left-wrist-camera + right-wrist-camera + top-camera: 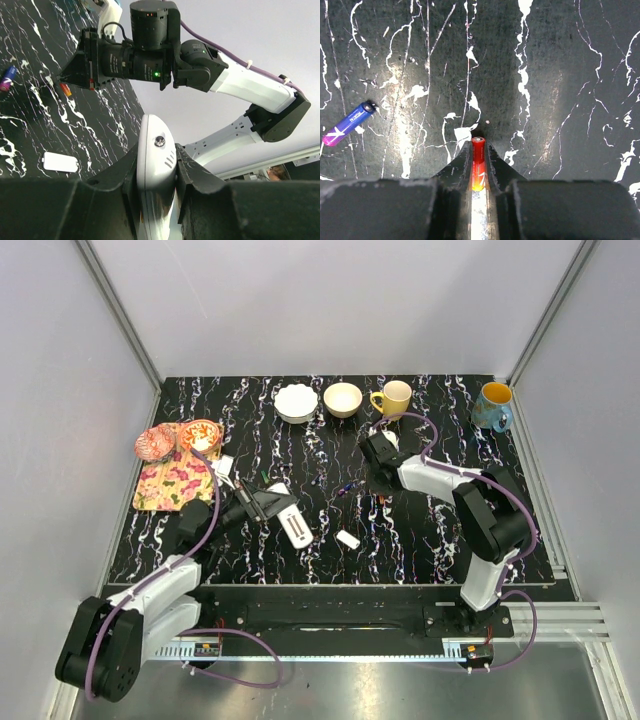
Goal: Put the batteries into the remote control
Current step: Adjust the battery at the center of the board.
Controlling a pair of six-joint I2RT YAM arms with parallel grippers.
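Observation:
My left gripper (274, 508) is shut on the white remote control (294, 524) and holds it with its open battery compartment facing up; the left wrist view shows the remote (155, 162) clamped between both fingers. My right gripper (384, 486) is shut on a red-orange battery (478, 162), held lengthwise between the fingertips just above the black table. The left wrist view shows that gripper (70, 82) with the battery's orange tip (65, 89) low over the table. A purple battery (347, 123) lies loose on the table left of it (349, 486). The small white cover piece (348, 538) lies flat near the remote.
At the back stand a white bowl (296, 402), a tan bowl (343, 399), a yellow mug (393, 397) and a blue mug (493, 406). At the left a floral mat (172, 482) lies under a red patterned bowl (201, 434) and a pink object (154, 444).

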